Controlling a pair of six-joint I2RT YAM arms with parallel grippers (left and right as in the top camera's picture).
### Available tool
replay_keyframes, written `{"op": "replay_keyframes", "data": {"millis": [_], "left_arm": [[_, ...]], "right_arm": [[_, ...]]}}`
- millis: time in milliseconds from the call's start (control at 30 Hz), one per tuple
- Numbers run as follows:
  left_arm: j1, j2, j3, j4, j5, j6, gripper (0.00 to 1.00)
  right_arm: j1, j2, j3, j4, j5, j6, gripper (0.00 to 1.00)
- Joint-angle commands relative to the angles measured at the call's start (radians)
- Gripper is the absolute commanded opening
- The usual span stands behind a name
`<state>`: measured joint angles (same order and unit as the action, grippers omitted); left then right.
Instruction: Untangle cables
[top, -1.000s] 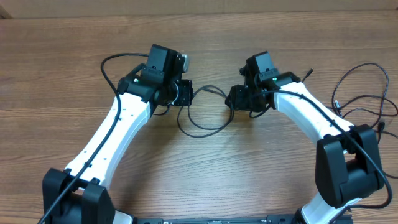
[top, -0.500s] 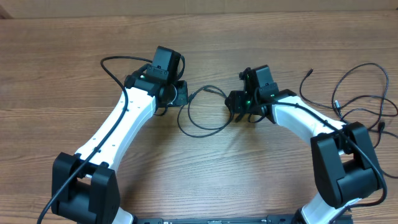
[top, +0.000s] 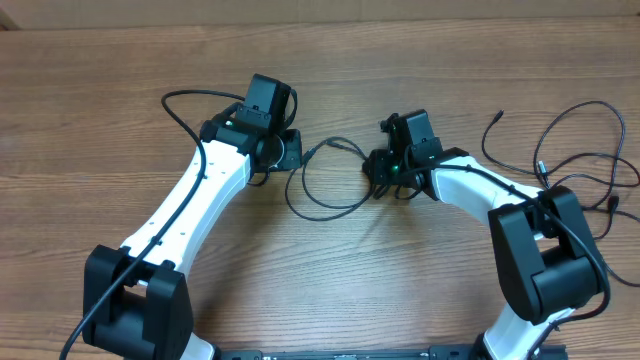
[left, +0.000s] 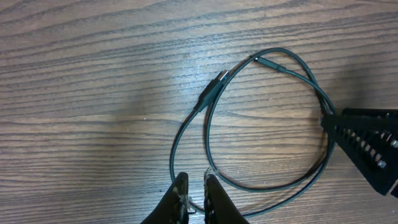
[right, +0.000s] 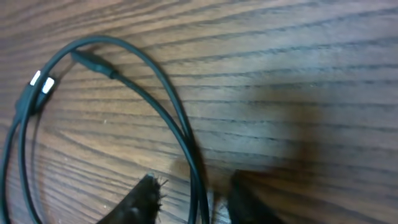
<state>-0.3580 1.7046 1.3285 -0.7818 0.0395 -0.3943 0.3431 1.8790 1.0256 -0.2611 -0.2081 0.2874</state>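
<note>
Edging right gripper (right: 194, 182) leftward and narrowing it since a second ago.
Straddling cable (left: 211, 92) with jaws apart; holding nothing in closed left gripper (left: 194, 182) above tabletop (left: 74, 74).

The cable loop (top: 325, 208) fills the gap between left gripper (top: 295, 152) and right gripper (top: 373, 176); bare table (top: 330, 290) lies near and far of it. Farther right, loose cables (top: 580, 155) clutter the surface.

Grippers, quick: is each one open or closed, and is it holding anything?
Left gripper: closed, holding nothing.
Right gripper: open, one finger on each side of the cable, not gripping it.
</note>
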Motion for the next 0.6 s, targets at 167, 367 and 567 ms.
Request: {"op": "replay_keyframes", "data": {"millis": [167, 367, 567], "left_arm": [[0.000, 0.005, 0.013, -0.002, -0.013, -0.022, 0.10], [0.000, 0.005, 0.013, -0.006, -0.013, -0.022, 0.10], [0.000, 0.005, 0.013, -0.006, -0.013, -0.022, 0.10]], "right_arm": [[0.006, 0.003, -0.005, -0.002, -0.024, 0.006, 0.11], [0.006, 0.003, -0.005, -0.012, -0.024, 0.031, 0.04], [0.006, 0.003, -0.005, -0.024, -0.025, 0.031, 0.04]]}}
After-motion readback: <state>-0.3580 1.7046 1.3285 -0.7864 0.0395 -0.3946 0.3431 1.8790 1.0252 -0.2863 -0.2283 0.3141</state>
